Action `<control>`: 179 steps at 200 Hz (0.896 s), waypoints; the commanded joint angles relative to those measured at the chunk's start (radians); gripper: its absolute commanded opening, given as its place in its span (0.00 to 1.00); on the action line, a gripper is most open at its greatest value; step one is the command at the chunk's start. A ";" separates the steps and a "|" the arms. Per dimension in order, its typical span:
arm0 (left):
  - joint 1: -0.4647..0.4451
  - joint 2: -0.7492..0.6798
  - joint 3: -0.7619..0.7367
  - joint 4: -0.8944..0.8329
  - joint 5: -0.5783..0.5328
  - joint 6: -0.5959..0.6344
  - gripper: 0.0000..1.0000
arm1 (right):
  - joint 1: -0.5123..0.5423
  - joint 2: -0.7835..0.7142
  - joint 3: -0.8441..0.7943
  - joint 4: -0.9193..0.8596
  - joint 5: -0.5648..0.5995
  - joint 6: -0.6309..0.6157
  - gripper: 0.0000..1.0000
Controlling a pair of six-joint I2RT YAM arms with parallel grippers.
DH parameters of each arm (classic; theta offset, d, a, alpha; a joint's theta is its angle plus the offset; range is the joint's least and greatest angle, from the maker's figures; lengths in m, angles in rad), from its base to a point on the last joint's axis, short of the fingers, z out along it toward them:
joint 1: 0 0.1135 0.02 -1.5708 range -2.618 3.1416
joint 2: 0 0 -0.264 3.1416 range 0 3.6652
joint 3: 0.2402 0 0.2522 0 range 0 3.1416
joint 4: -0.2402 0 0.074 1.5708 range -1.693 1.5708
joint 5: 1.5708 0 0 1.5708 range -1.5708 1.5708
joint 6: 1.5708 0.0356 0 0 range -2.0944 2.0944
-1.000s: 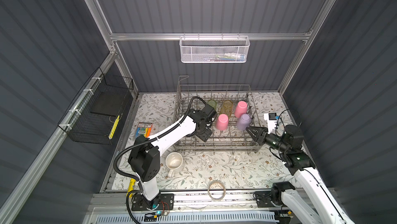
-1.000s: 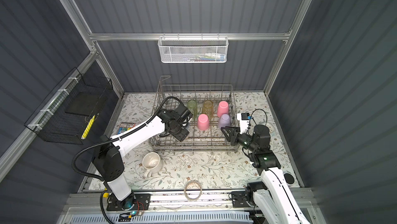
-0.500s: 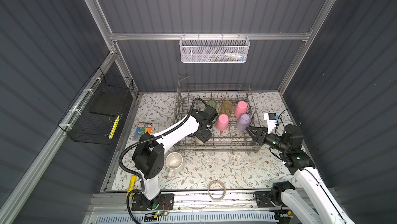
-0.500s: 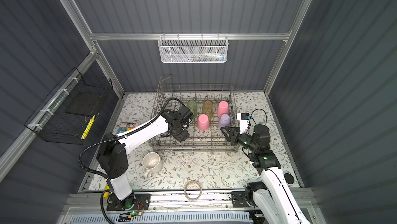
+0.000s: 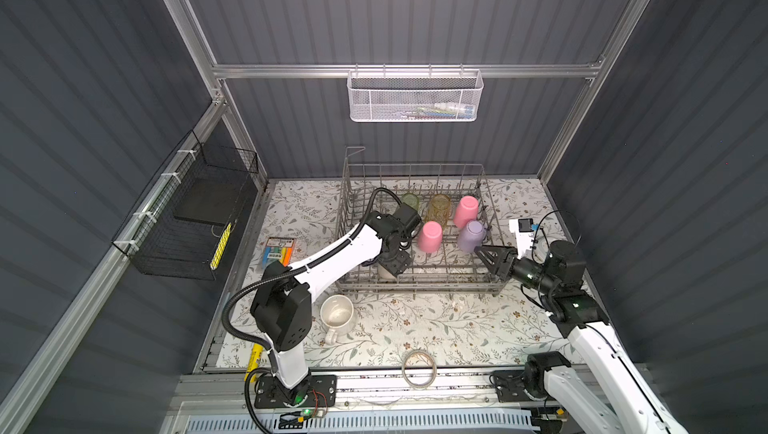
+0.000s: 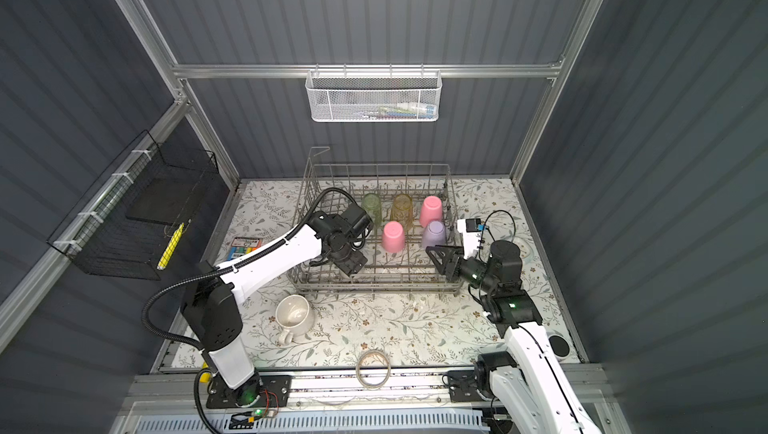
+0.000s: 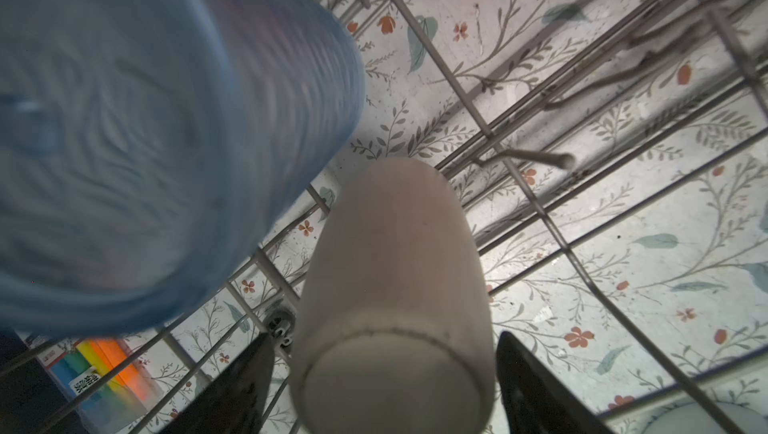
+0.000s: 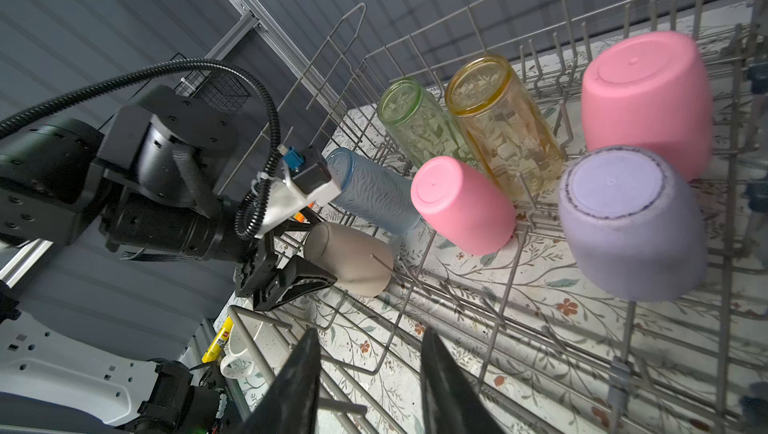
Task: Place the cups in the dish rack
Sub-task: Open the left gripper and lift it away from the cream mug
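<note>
**Dish rack and both arms, seen from above and from each wrist.** The rack stands at the back of the floral surface, and its raised wire sides bound the working space on all four sides.

- **Cups in the rack:** Seven cups sit inside, bases up and leaning on the tines.
  - The back row holds the green tumbler, the amber tumbler and a pink cup.
  - The middle row holds the blue tumbler, a second pink cup and the lilac cup.
  - The beige cup stands alone in the front row, at the rack's left end. It is just beside the blue tumbler without visibly touching it.
- **Left hand:** It reaches in over the rack's left wall and is released. Its fingers straddle the beige cup's base, and a sliver of rack wire shows between finger and cup.
- **Right hand:** It hovers at the rack's front right corner, above the rim. Its fingers stand partly apart and grasp nothing.
- **Open room:** Between the two hands, the front tine rows run open along the rack's front wall.
- **White mug:** It stands mouth up on the surface, outside the rack's front left corner, near the left arm.
- **Other items:** A tape ring lies well in front of the rack, at the surface's near edge. A marker pack lies to the rack's left.
</note>
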State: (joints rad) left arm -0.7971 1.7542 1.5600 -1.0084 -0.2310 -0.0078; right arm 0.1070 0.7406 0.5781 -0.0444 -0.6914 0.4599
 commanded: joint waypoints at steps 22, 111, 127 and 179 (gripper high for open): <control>-0.006 -0.112 0.032 -0.027 0.027 -0.017 0.87 | -0.005 -0.008 0.001 0.029 -0.022 0.005 0.41; -0.004 -0.384 -0.075 0.206 -0.115 -0.067 0.88 | 0.119 -0.043 0.097 -0.058 -0.010 -0.099 0.44; -0.002 -0.424 -0.097 0.238 -0.133 -0.074 0.88 | 0.238 -0.037 0.150 -0.131 0.087 -0.185 0.45; 0.104 -0.567 -0.227 0.387 0.027 -0.097 0.88 | 0.629 0.077 0.275 -0.236 0.308 -0.428 0.51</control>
State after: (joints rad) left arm -0.7620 1.2533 1.3956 -0.7189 -0.3122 -0.0795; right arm 0.6273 0.7712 0.8219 -0.2146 -0.5068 0.1814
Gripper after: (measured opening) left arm 0.875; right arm 0.507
